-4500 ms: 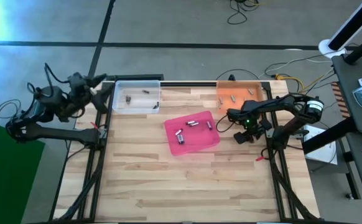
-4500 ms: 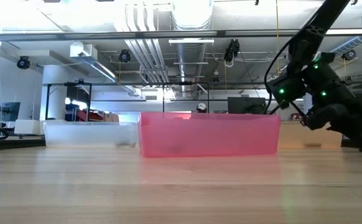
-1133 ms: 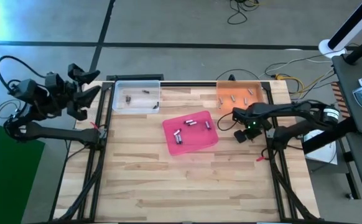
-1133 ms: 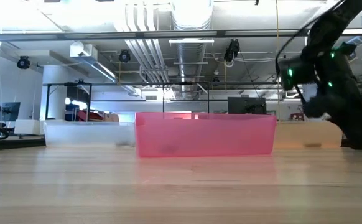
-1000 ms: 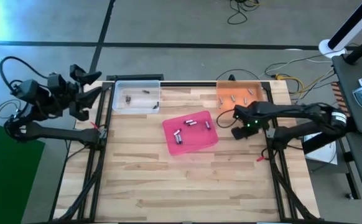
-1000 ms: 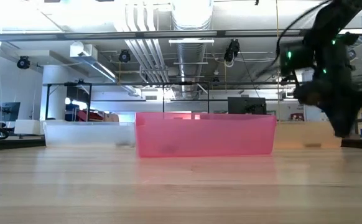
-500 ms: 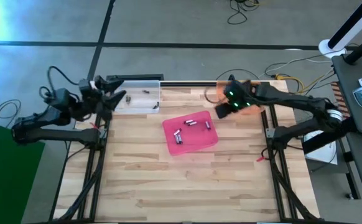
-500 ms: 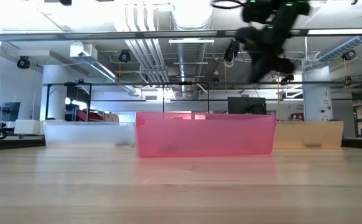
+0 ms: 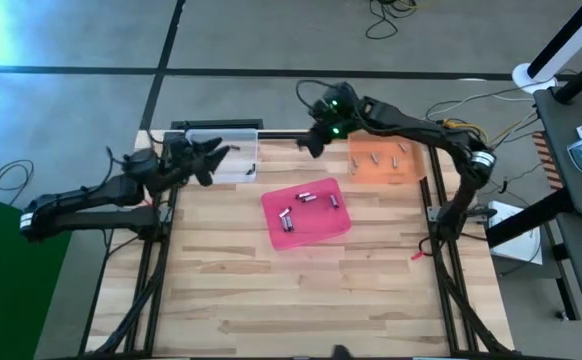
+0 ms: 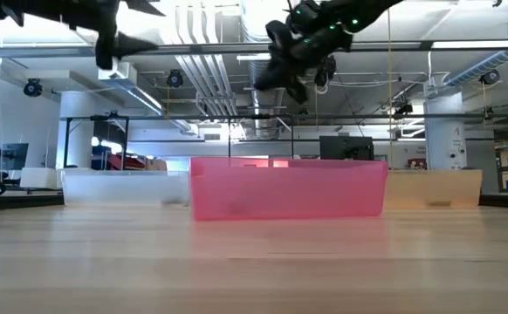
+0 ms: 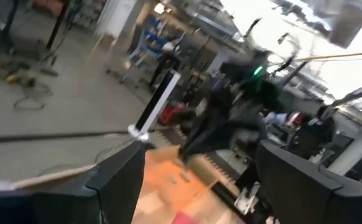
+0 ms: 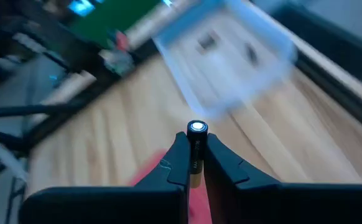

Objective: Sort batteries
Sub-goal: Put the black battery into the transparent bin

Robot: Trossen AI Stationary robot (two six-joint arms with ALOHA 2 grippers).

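Right gripper (image 12: 195,155) pinching a battery (image 12: 196,129) above the table's far edge between clear tray (image 9: 223,144) and orange tray (image 9: 408,169), left gripper (image 9: 211,155) spread wide over clear tray, loose batteries (image 9: 309,198) in pink tray (image 9: 316,228)

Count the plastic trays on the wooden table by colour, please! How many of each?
Clear plastic tray: 1
Pink plastic tray: 1
Orange plastic tray: 1
Total: 3 trays
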